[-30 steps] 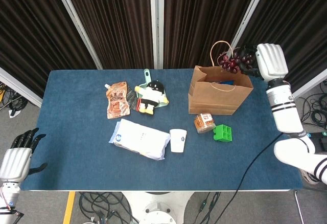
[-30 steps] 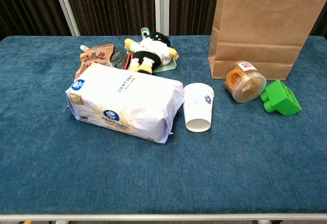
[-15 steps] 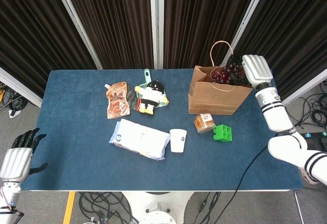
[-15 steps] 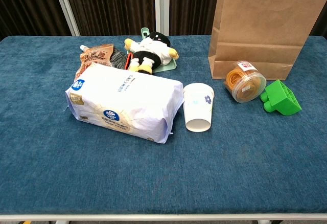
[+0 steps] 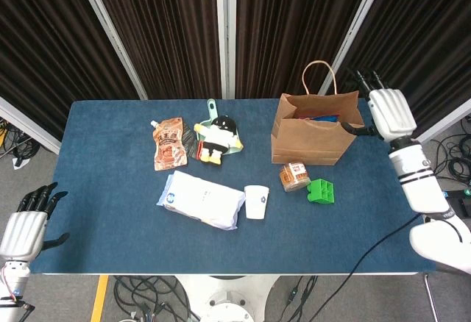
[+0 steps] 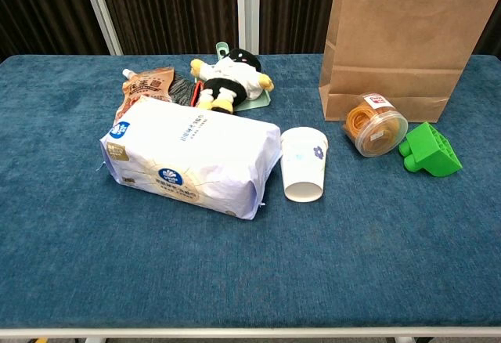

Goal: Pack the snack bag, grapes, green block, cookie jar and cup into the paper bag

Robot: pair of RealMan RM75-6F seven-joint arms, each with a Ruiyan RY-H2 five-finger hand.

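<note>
The paper bag (image 5: 316,132) stands up near the far right side of the table (image 5: 103,190); its top is open, and something blue and red shows inside, but I cannot tell what it is; no grapes are in view on the table, so I think they may be in the bag. The right hand (image 5: 388,112) is just beside the right edge of the bag, up near its top; it holds nothing, and its fingers point up and look spread apart. So the step in hand looks like the end of one drop, and the next pick comes now.

The green block (image 5: 321,190) lies in front of the bag, near its right corner; the cookie jar (image 5: 295,176) lies on its side, touching the block's left, just in front of the bag. Those two are the closest to the right hand; it would need to come down and toward the front to reach one. The cup (image 5: 256,201) lies on its side to the left of the jar; the snack bag (image 5: 168,142) lies far left of the bag. The left hand (image 5: 28,226) waits off the table's front left corner, well apart from the bag; its fingers are spread and hold nothing.
</note>
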